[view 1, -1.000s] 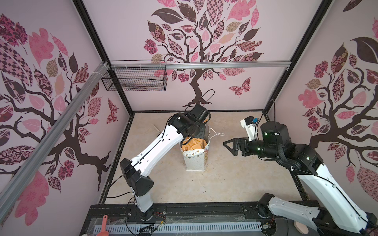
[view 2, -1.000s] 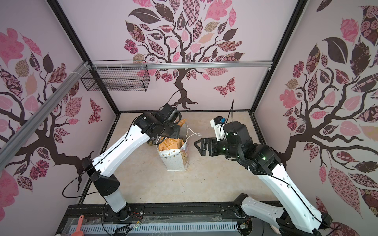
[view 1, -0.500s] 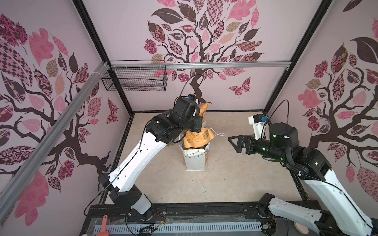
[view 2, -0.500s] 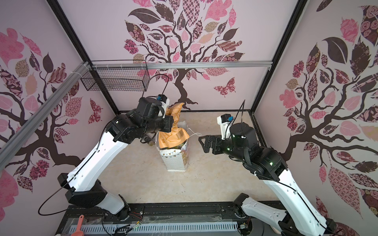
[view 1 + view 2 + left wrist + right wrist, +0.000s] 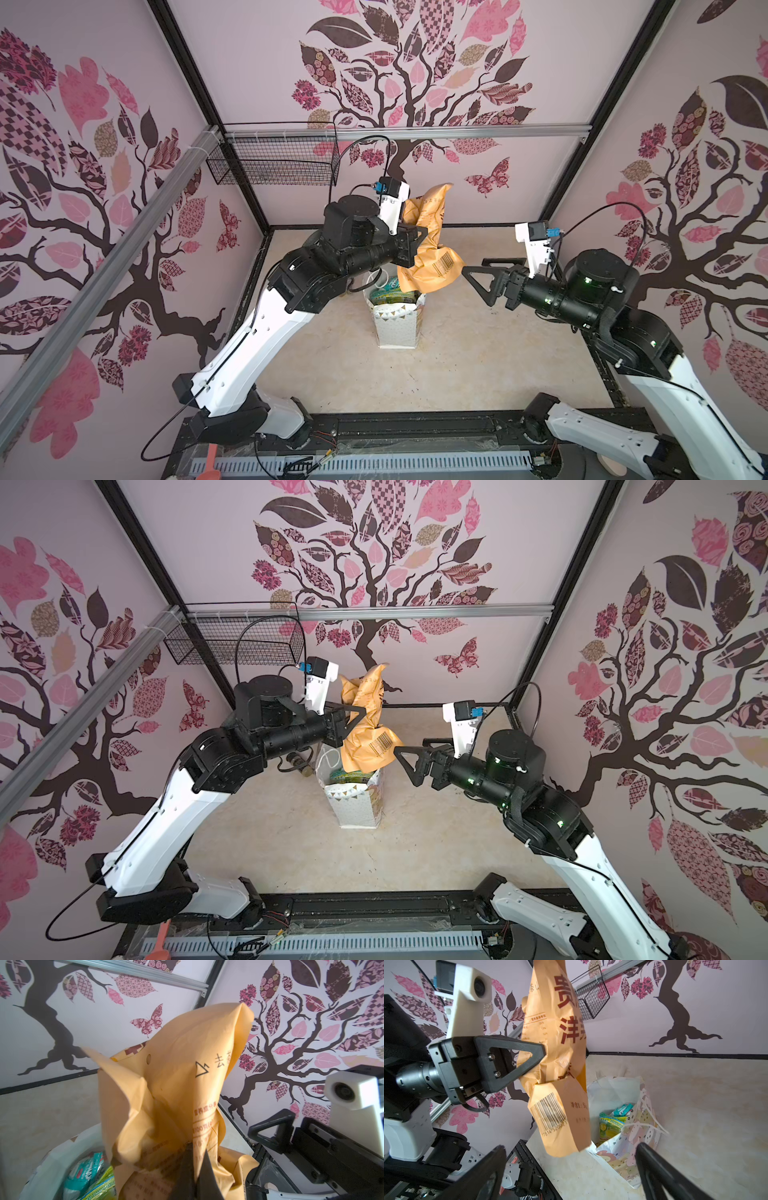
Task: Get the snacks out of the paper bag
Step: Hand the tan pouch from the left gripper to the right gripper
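Snacks [image 5: 611, 1126] sit bagged below left tool [image 5: 543, 1050] (gripping tan paper [image 5: 560, 1109]); right tool [image 5: 473, 266] gapes.

Both top views looked steeply down from high above the front rail, side by side and nearly alike. They took in both arms, the beige table [image 5: 478, 365] and the tall white dotted paper gift bag [image 5: 395, 328] from well back. The left wrist camera sat just behind the left tool [image 5: 194, 1153], very close to the crumpled tan-brown paper piece [image 5: 176, 1084], and faced the far right corner. The right wrist camera looked over the right tool [image 5: 571, 1147] across the table toward the left arm. All four views shared that paper and bag.
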### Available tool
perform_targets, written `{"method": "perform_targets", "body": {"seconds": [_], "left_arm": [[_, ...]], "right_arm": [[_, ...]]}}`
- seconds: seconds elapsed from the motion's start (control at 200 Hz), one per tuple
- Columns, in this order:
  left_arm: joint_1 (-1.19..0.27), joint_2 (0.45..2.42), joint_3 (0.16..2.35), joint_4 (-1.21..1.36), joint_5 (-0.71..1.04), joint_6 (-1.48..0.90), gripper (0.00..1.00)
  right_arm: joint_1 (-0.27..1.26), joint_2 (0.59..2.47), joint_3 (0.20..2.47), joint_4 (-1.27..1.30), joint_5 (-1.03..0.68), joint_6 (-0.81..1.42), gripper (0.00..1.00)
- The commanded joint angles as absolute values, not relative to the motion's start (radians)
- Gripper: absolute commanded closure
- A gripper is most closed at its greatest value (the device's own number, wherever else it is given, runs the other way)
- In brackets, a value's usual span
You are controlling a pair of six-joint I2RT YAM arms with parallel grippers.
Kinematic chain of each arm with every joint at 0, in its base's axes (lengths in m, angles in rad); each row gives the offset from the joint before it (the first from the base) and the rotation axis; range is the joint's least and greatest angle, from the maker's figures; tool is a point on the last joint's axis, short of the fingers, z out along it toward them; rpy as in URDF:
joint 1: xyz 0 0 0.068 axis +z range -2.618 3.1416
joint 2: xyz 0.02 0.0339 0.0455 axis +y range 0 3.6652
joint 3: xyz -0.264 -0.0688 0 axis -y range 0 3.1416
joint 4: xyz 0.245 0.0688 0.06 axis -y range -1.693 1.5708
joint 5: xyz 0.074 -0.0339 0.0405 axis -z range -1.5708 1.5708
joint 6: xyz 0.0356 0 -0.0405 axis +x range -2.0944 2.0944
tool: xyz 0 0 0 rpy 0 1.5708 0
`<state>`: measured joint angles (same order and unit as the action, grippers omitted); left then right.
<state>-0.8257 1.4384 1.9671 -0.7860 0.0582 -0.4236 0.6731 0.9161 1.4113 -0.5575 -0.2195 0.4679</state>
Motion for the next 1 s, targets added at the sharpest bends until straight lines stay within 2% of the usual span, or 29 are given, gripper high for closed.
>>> {"method": "perform_targets", "body": {"seconds": [0.0, 0.35, 0.635, 0.94, 0.995], "left_arm": [[-0.828, 1.447, 1.948, -0.697, 0.128, -0.456, 1.00], [-0.837, 1.457, 1.876, -0.617, 0.219, -0.522, 1.00], [-0.845, 1.459, 1.861, -0.601, 0.233, -0.535, 1.00], [-0.847, 1.443, 1.850, -0.617, 0.174, -0.509, 1.00], [-0.846, 1.440, 1.850, -0.619, 0.165, -0.504, 0.97]], "right_arm": [[0.678, 0.942, 1.401, -0.487, -0.298, 0.471, 0.01], [0.681, 0.992, 1.370, -0.454, -0.304, 0.473, 0.03], [0.680, 1.027, 1.353, -0.447, -0.333, 0.491, 0.29], [0.680, 1.025, 1.339, -0.433, -0.310, 0.513, 0.57], [0.680, 1.025, 1.340, -0.433, -0.307, 0.516, 0.62]]}}
